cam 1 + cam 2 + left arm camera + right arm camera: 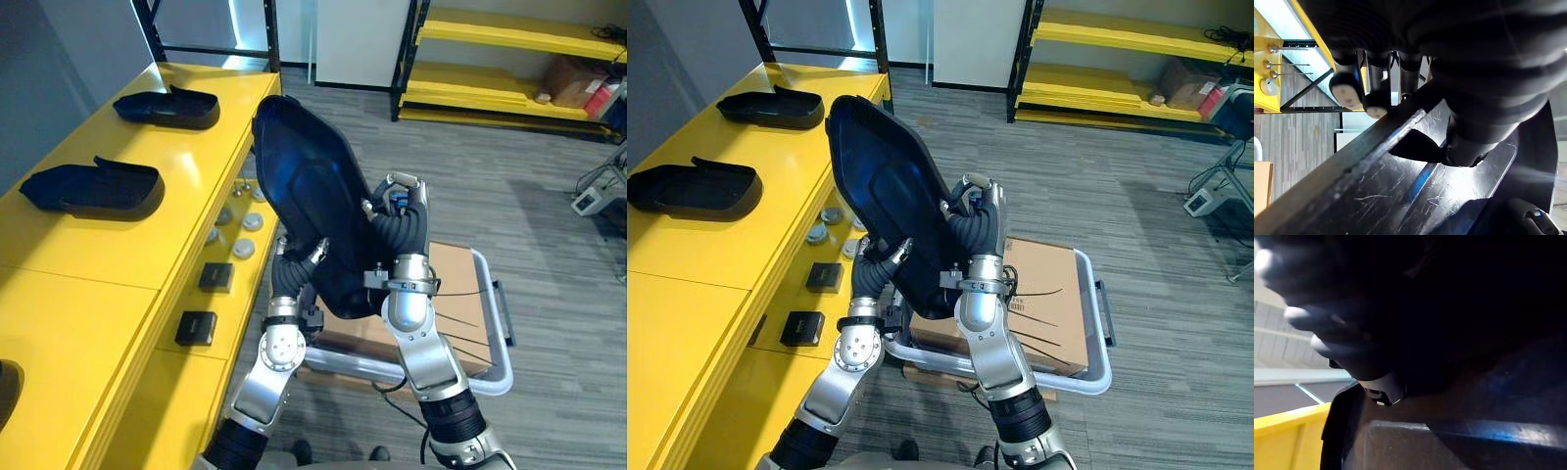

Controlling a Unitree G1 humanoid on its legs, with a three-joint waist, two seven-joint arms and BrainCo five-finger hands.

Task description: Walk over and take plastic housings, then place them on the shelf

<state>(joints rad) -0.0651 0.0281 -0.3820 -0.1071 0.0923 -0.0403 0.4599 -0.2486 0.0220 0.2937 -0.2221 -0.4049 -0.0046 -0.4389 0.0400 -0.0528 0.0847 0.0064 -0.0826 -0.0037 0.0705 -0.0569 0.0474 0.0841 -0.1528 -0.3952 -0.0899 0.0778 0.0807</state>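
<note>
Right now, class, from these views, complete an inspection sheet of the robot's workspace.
Surface: yellow shelf at the robot's left.
Job's things: held housing tilted up between both hands; two housings lying on the shelf.
Clutter: black boxes and grey discs on the lower ledge.
Hands: left hand and right hand each grip the held housing's edge.
Cables: black ones by the cart, near the right arm.
Surroundings: cart with a cardboard box under the arms; far rack; grey floor.

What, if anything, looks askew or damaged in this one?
Nothing spilled or broken. The held housing stands steeply tilted between the left hand and right hand, above the cart; its inner face shows fine scratches. Two housings lie flat on the yellow shelf.
</note>
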